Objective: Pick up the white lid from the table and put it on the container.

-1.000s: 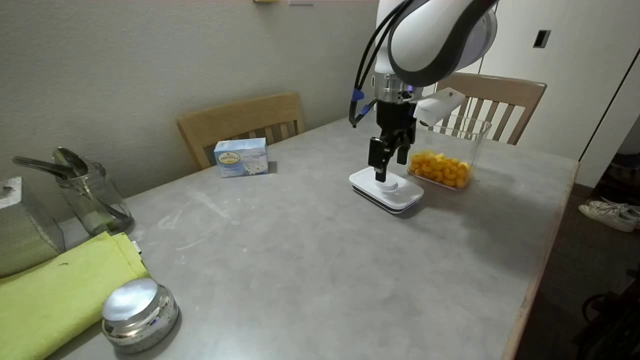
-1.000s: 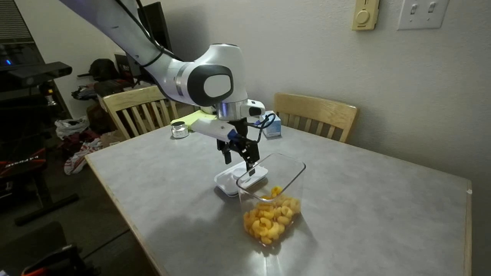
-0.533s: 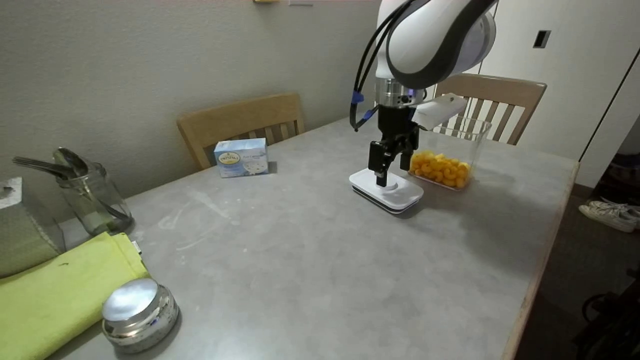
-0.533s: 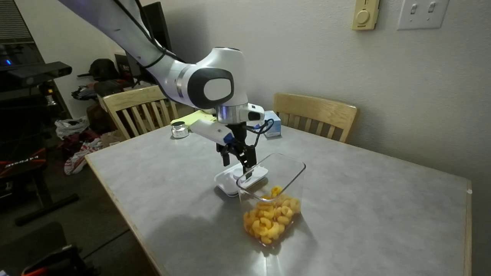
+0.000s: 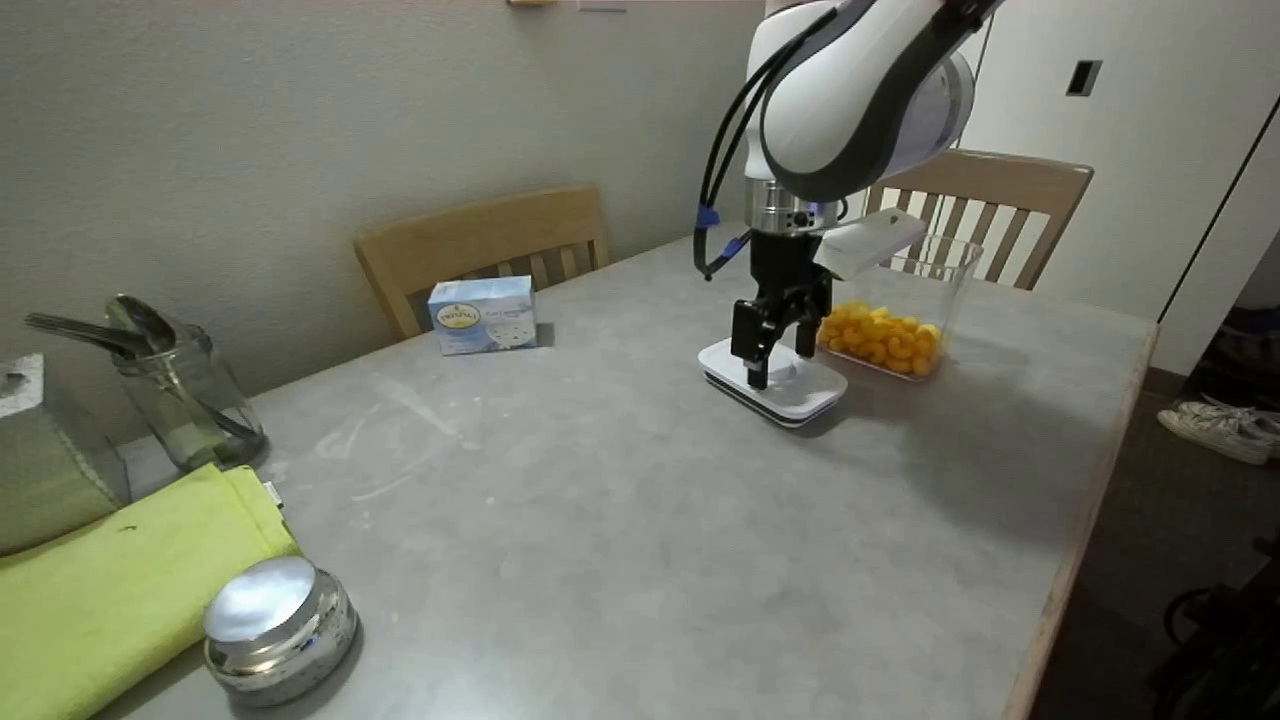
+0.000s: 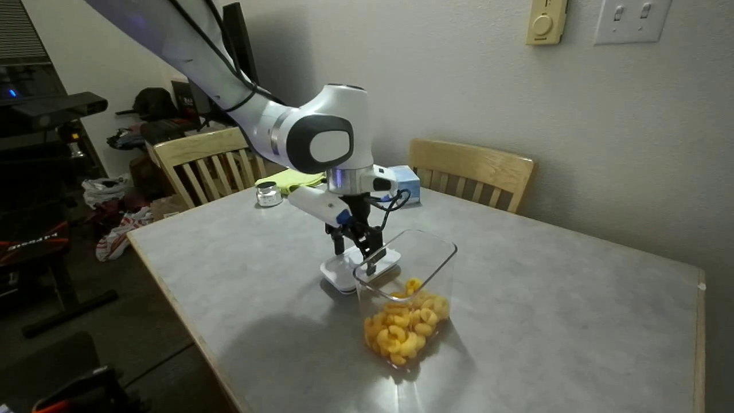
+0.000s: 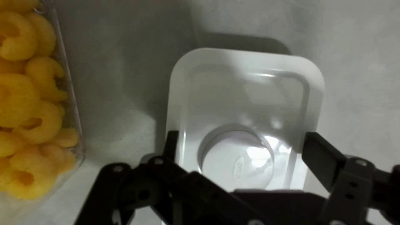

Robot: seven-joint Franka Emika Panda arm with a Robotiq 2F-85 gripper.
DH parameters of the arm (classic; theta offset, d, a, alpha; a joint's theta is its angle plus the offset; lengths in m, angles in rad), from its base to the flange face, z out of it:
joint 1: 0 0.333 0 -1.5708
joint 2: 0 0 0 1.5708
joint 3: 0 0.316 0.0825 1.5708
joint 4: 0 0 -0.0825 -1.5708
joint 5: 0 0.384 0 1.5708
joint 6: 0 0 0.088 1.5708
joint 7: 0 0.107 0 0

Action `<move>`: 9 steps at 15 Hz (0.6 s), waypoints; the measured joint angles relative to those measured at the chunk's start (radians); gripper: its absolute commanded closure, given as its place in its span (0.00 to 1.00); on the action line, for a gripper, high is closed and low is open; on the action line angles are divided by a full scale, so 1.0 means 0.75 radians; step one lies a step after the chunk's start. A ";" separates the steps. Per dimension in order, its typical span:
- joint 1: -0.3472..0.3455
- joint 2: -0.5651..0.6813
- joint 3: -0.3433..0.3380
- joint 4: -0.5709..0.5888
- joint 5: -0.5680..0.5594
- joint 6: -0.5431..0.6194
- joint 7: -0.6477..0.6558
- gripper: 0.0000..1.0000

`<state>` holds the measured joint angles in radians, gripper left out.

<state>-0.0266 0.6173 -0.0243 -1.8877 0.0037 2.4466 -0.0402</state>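
Note:
The white lid (image 5: 725, 362) lies flat on the grey table (image 5: 600, 500); it also shows in an exterior view (image 6: 337, 274) and the wrist view (image 7: 218, 87). A round raised knob (image 7: 237, 162) stands on its top. My gripper (image 7: 240, 137) is open, with one finger on each side of the knob and apart from it. In both exterior views the gripper (image 5: 782, 362) (image 6: 355, 259) is low over the lid; contact of the fingertips cannot be told. The clear container (image 5: 950, 290) (image 6: 441, 281) with yellow-orange contents stands upright beside the lid, its top open. Its wall shows in the wrist view (image 7: 76, 125).
A white-blue box (image 5: 483, 315) stands near the wall side. A shiny metal jar (image 5: 280, 630), a yellow-green cloth (image 5: 130, 590), a glass jar with cutlery (image 5: 190, 400) and a grey box (image 5: 50, 460) are at the far end. Wooden chairs (image 6: 470, 172) stand around the table.
My gripper has moved down, its fingers now lower over the lid and around the knob. The fingers stay open. The lid and the container have not moved.

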 measured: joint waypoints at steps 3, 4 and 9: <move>0.000 0.009 0.000 0.019 0.000 0.000 0.000 0.11; 0.000 0.012 0.000 0.026 0.000 0.000 0.000 0.27; 0.000 0.029 0.001 0.057 0.002 0.000 0.000 0.59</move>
<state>-0.0269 0.6393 -0.0237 -1.8452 0.0054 2.4467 -0.0402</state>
